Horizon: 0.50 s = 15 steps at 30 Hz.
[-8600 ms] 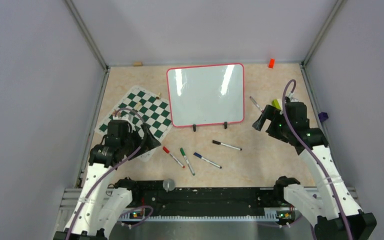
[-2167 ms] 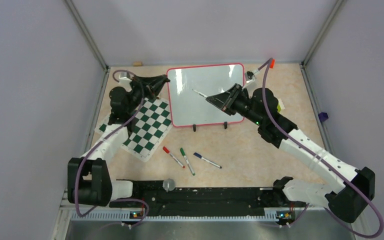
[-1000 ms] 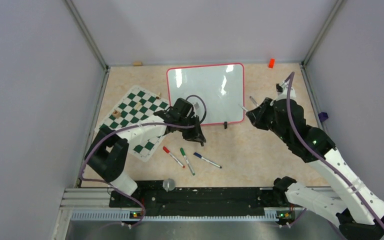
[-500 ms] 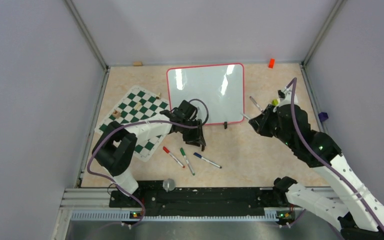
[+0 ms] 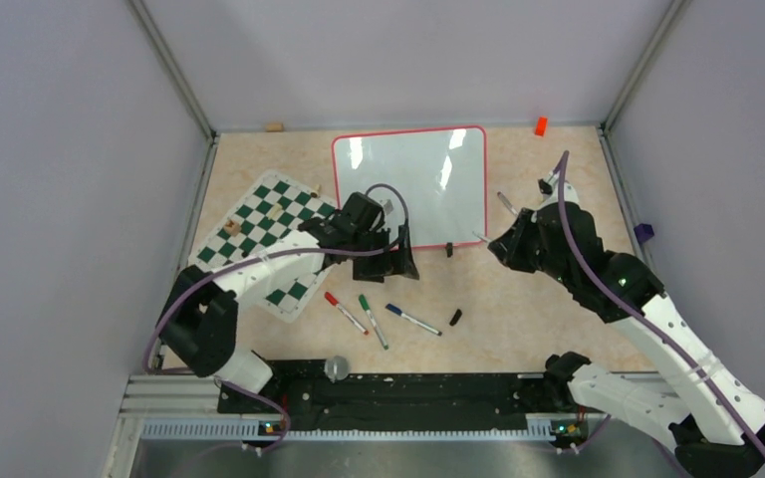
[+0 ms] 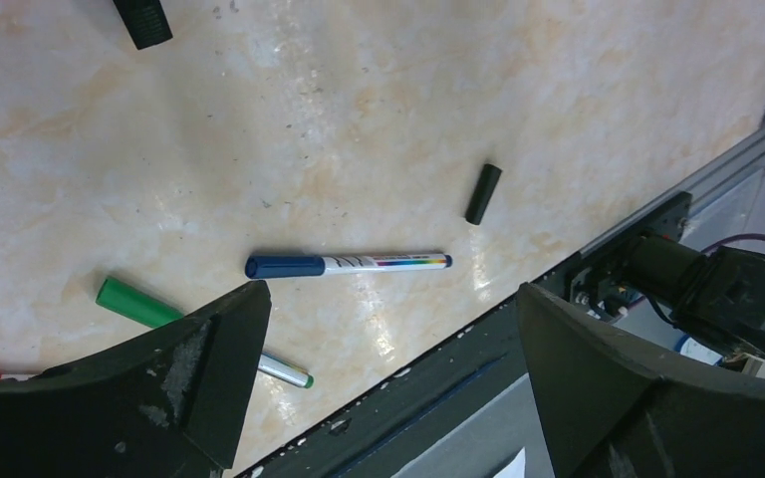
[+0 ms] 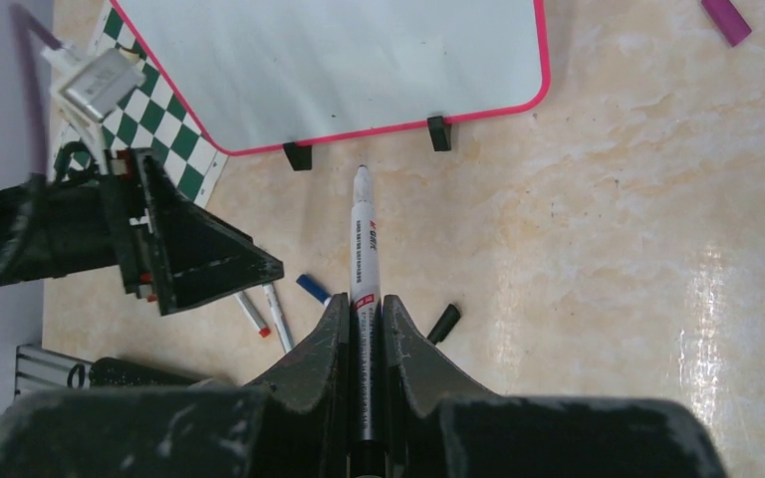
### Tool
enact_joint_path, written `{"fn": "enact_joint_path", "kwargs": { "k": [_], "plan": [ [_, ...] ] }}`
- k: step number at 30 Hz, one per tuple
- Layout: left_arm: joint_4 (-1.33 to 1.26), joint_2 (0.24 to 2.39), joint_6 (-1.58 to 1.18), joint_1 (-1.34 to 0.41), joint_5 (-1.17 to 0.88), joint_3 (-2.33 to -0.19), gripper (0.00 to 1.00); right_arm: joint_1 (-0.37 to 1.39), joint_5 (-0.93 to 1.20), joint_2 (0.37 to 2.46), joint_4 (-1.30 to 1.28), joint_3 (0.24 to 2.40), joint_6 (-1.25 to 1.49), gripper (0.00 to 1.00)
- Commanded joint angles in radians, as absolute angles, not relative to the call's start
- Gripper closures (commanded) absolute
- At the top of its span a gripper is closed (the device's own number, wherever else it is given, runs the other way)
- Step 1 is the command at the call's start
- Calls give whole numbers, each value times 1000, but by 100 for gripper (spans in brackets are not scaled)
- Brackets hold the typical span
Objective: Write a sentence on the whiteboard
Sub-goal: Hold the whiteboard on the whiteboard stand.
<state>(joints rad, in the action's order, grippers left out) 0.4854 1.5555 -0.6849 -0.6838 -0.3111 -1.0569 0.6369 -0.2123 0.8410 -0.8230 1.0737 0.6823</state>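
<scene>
The whiteboard (image 5: pixel 410 189), white with a thin red frame, lies at the back centre; its face (image 7: pixel 339 60) is blank and no sentence shows on it. My right gripper (image 7: pixel 364 304) is shut on an uncapped marker (image 7: pixel 362 239). The marker's tip points at the board's near edge, between its two black feet. In the top view that gripper (image 5: pixel 503 246) hovers just right of the board's near right corner. My left gripper (image 5: pixel 398 264) hangs open and empty by the board's near left corner. A black cap (image 5: pixel 454 318) lies loose on the table, seen in the left wrist view as the cap (image 6: pixel 482 193).
A blue marker (image 6: pixel 349 264), a green marker (image 5: pixel 373 321) and a red marker (image 5: pixel 345 312) lie near the front. A green-and-white checkered mat (image 5: pixel 269 239) sits left of the board. A small orange piece (image 5: pixel 540 125) lies at the back right, and a purple piece (image 7: pixel 725 20) right of the board.
My left gripper has opened wide and the black cap now lies on the table near the blue marker. The right gripper has closed on the marker and lifted it.
</scene>
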Motion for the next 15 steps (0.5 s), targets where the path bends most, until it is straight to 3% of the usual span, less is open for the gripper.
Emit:
{"fn": "enact_joint_path", "kwargs": {
  "k": [1,12,15],
  "plan": [
    [489,1423,-679,-689,-282,-1104,1,629,-200,835,-818,1087,686,100],
    [487,1282,-714,-678,-156,-1116,3,630,-256,952,-1032,1149,753,100],
    [480,1265,-725,-661,-156,-1111,4,629,-372,981,-1143,1183,852,100]
  ]
}}
